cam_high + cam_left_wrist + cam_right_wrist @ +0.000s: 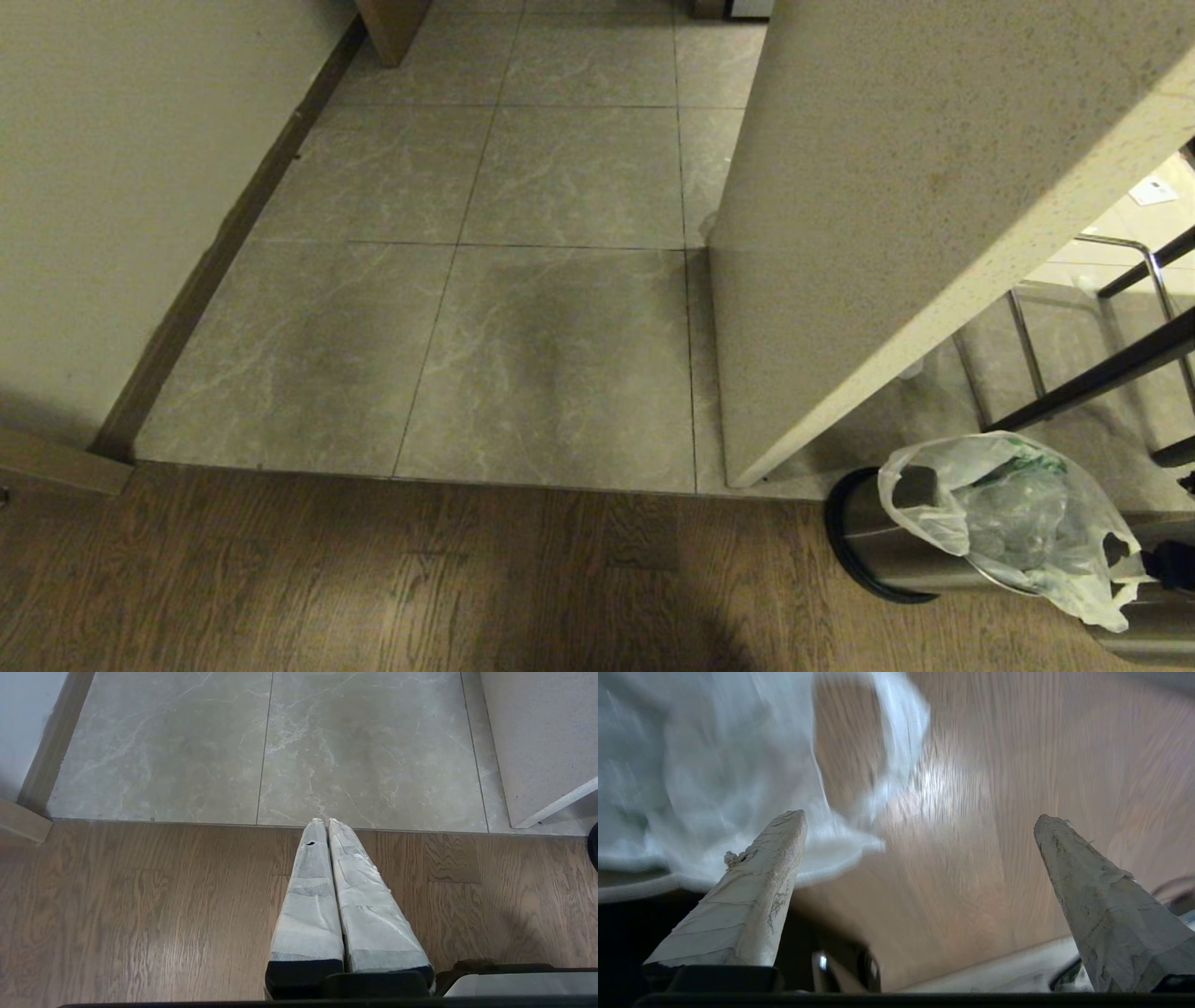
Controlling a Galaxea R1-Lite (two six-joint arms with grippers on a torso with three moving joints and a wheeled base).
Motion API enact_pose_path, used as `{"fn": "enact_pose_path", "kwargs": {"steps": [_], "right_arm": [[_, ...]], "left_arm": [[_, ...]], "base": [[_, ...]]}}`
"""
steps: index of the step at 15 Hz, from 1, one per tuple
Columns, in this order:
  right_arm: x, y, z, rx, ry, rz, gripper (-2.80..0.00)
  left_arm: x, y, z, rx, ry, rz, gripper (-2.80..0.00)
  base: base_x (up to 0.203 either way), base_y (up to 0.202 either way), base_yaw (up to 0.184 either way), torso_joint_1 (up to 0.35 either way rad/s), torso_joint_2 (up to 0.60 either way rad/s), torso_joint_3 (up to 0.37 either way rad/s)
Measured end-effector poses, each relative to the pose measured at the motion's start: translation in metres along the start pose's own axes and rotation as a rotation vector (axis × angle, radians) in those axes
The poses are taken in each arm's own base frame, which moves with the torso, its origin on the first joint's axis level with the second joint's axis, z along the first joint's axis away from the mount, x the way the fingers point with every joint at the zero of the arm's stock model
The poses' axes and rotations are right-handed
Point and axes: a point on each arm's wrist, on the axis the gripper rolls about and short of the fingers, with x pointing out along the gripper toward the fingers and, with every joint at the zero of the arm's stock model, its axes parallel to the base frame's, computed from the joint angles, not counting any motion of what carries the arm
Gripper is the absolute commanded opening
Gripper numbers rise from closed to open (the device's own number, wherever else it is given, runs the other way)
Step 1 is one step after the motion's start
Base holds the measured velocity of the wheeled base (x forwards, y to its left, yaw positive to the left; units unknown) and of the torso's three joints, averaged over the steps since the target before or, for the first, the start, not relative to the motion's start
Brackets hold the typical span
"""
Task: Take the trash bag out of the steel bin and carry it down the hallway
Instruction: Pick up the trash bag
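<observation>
No text, label, brand, number or sign can be read in any view. The trash bag (1018,523) shows green print through its plastic (too crumpled and small to make out as letters). A white slip (1154,191) lies on the floor past the counter (896,187), and whatever may be on it is too small to read.

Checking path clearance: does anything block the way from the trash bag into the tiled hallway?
Nothing visible on the hallway tiles. The trash bag sits in the bin beside a counter panel it must pass around.
</observation>
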Motion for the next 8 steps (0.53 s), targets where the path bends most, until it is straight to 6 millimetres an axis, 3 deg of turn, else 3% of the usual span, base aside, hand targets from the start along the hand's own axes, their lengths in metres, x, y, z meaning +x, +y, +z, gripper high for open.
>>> {"fn": "enact_pose_path", "kwargs": {"steps": [8], "right_arm": [[0.003, -0.019, -0.003, 0.011, 0.015, -0.025, 0.0]], "left_arm": [[0.0, 0.0, 0.0, 0.0, 0.0, 0.001, -2.8]], "base": [[0.0, 0.0, 0.0, 0.0, 0.0, 0.0]]}}
